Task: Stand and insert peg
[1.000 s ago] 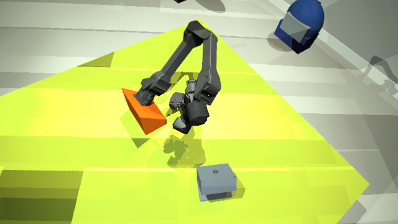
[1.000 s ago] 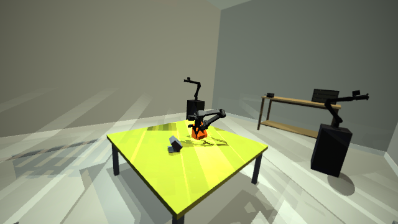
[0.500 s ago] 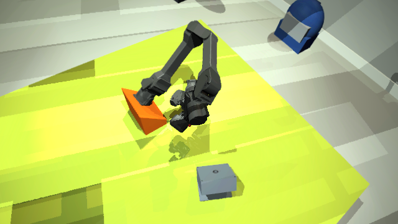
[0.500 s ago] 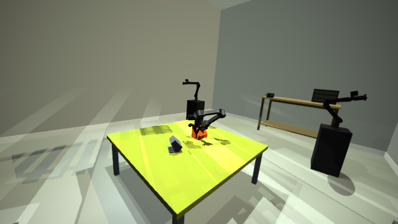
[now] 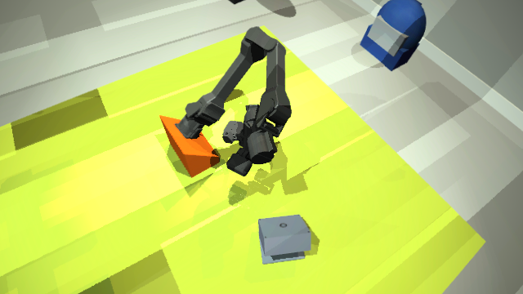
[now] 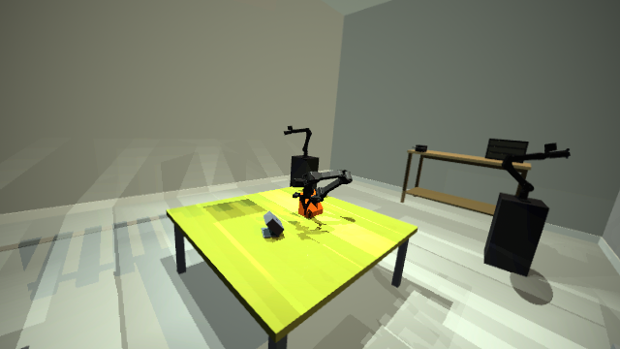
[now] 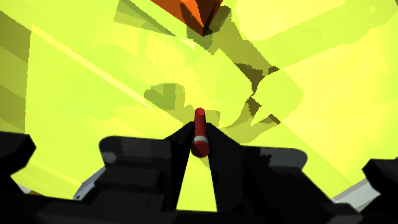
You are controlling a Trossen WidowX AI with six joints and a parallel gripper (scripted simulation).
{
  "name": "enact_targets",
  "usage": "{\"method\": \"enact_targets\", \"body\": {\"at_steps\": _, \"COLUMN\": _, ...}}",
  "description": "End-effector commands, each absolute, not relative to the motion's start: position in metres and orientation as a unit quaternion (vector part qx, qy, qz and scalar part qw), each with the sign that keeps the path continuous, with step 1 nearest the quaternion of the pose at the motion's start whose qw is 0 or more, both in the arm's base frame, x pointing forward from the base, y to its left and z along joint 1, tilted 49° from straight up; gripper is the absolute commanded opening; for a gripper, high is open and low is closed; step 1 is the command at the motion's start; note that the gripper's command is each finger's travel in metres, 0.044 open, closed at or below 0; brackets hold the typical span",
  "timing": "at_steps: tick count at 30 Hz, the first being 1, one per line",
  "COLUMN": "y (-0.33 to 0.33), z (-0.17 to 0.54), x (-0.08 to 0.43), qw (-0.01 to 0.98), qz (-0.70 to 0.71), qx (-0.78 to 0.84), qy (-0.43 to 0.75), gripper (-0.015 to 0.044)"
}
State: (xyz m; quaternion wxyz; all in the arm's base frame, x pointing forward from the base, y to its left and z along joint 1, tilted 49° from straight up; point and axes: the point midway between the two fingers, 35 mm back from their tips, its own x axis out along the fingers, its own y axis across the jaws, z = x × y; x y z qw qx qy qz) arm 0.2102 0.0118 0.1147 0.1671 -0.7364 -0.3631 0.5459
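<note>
My gripper (image 7: 200,125) is shut on a red peg (image 7: 200,119), seen in the wrist view. The peg's white band and thicker-looking end are nearest the camera; its plain end points away, above the table. In the top view the arm is folded back and the peg and fingertips cannot be made out. The grey sloped panel (image 5: 286,242) (image 6: 273,223) stands on the table apart from the gripper, with its hole (image 5: 283,224) in the upper face. A corner of the panel (image 7: 90,185) shows at lower left in the wrist view, beyond the gripper body.
The orange wedge-shaped base (image 5: 191,153) (image 6: 310,209) (image 7: 207,15) of the arm is close beside the folded wrist. The yellow-green table (image 5: 359,196) (image 6: 291,291) carries the arm's shadow. A blue rounded object (image 5: 402,20) is past the table edge. Other arms on black stands and a bench are in the background.
</note>
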Motion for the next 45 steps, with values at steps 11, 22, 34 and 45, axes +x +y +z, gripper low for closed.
{"method": "enact_targets", "body": {"at_steps": 11, "y": 0.0100, "z": 0.1131, "x": 0.2123, "qw": 0.098, "qz": 0.518, "qx": -0.751, "qy": -0.398, "gripper": 0.0000}}
{"method": "enact_targets", "body": {"at_steps": 22, "y": 0.0089, "z": 0.1122, "x": 0.2143, "qw": 0.044, "qz": 0.493, "qx": -0.759, "qy": -0.424, "gripper": 0.0000}}
{"method": "enact_targets", "body": {"at_steps": 34, "y": 0.0077, "z": 0.1114, "x": 0.2164, "qw": -0.016, "qz": 0.464, "qx": -0.762, "qy": -0.451, "gripper": 0.0000}}
{"method": "enact_targets", "body": {"at_steps": 45, "y": 0.0066, "z": 0.1107, "x": 0.2185, "qw": -0.071, "qz": 0.436, "qx": -0.762, "qy": -0.473, "gripper": 0.0000}}
